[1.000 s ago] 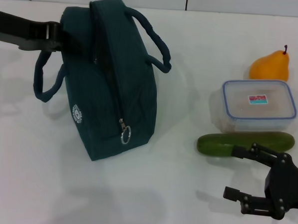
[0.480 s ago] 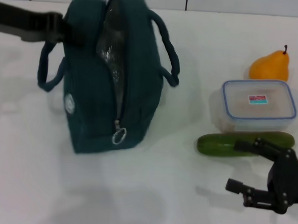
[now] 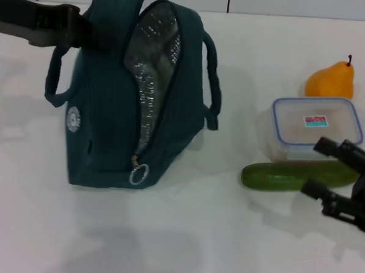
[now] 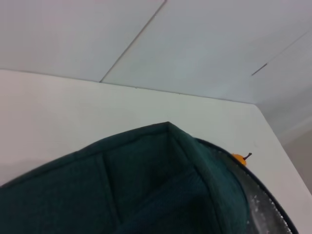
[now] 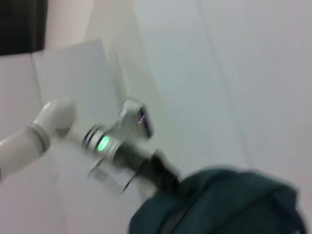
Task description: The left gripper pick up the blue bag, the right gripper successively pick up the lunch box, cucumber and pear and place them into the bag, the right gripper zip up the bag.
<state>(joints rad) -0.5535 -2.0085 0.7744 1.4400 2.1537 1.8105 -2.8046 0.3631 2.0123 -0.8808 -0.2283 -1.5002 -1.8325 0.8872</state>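
Note:
The blue bag (image 3: 117,102) stands on the white table at the left, its zipper open and silver lining (image 3: 152,67) showing. My left gripper (image 3: 83,28) is shut on the bag's upper left edge; its fingers are hidden behind the fabric. The bag also fills the lower part of the left wrist view (image 4: 146,185) and shows in the right wrist view (image 5: 234,204). The lunch box (image 3: 316,128) sits at the right, with the pear (image 3: 330,80) behind it and the cucumber (image 3: 278,176) in front. My right gripper (image 3: 318,168) is open and empty, over the cucumber's right end, near the lunch box's front edge.
The zipper's ring pull (image 3: 137,174) hangs at the bag's near lower end. One loop handle (image 3: 211,83) droops on the bag's right side, the other (image 3: 54,75) on its left. Bare table (image 3: 183,234) lies in front of the bag.
The left gripper has raised and tipped the bag more upright, and its mouth has spread open, showing the lining. The right gripper has moved up and to the right, onto the cucumber's right end.

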